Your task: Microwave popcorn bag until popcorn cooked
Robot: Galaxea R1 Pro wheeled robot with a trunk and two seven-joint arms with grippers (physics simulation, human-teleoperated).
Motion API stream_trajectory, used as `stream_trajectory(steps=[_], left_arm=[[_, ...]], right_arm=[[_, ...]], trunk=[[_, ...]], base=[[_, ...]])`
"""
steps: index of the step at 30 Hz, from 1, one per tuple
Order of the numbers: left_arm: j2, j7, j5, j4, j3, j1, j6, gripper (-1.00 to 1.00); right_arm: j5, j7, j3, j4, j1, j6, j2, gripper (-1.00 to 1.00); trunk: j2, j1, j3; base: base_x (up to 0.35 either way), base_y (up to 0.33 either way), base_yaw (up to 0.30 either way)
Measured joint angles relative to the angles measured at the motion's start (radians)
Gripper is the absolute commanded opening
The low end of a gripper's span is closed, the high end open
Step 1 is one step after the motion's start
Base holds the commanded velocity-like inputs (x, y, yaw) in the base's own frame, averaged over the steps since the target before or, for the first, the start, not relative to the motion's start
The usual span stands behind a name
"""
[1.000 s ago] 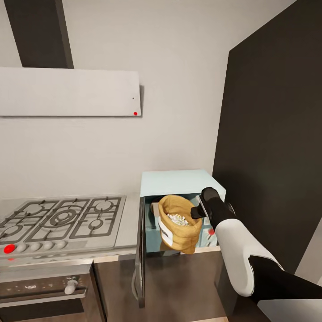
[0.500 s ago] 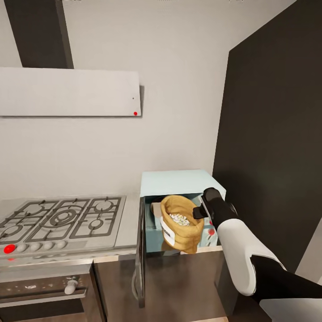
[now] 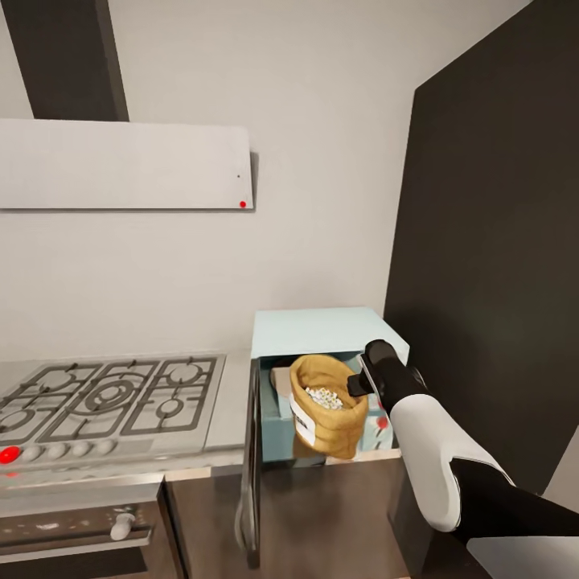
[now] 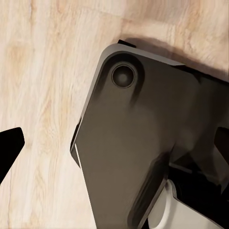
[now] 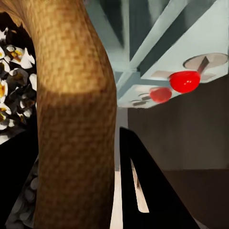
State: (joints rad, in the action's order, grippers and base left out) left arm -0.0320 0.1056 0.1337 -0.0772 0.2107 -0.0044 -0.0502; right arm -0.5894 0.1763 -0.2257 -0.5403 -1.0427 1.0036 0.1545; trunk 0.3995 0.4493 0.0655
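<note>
The mint-blue microwave [image 3: 322, 328] stands on the countertop [image 3: 232, 402] with its dark door [image 3: 251, 458] swung open to the left. The tan popcorn bag [image 3: 328, 418] hangs at the mouth of the open cavity, tilted, with whitish popcorn [image 3: 326, 398] showing inside its rolled rim. My right gripper [image 3: 363, 381] is shut on the bag's right rim. In the right wrist view the burlap rim [image 5: 76, 119] runs between the black fingers [image 5: 143, 186], with popcorn [image 5: 14, 62] beside it and the microwave's red dot [image 5: 184, 81] behind. My left gripper [image 4: 114, 148] hangs open over the wood floor.
A grey gas hob [image 3: 112, 394] with grey grates lies left of the microwave, over a steel oven [image 3: 80, 523]. A flat extractor hood [image 3: 121, 165] hangs above. A tall dark cabinet [image 3: 490, 265] rises close on the right. My own dark base [image 4: 143, 143] is below the left wrist.
The bag has shifted slightly right and deeper toward the microwave cavity with my right gripper. The head camera has moved a little.
</note>
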Motion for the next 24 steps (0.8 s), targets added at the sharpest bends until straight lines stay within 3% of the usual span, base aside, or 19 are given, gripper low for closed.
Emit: stream_trajectory(steps=[14, 22, 24], left_arm=[[0.000, 0.000, 0.000, 0.000, 0.000, 0.000, 0.000, 1.00], [0.000, -0.001, 0.000, 0.000, 0.000, 0.000, 0.000, 1.00], [0.000, -0.002, 0.000, 0.000, 0.000, 0.000, 0.000, 1.00]], right_arm=[[0.000, 0.000, 0.001, 0.000, 0.000, -0.007, 0.001, -1.00], [-0.002, 0.000, -0.002, 0.010, -0.001, -0.008, 0.002, -1.00], [-0.025, 0.000, -0.002, 0.036, -0.001, -0.021, 0.001, -1.00]], trunk=[[0.000, 0.000, 0.000], [0.002, -0.001, 0.000], [0.002, -0.010, 0.000]], base=[[0.281, 0.000, 0.000], [0.119, 0.000, 0.000], [0.127, 0.000, 0.000]])
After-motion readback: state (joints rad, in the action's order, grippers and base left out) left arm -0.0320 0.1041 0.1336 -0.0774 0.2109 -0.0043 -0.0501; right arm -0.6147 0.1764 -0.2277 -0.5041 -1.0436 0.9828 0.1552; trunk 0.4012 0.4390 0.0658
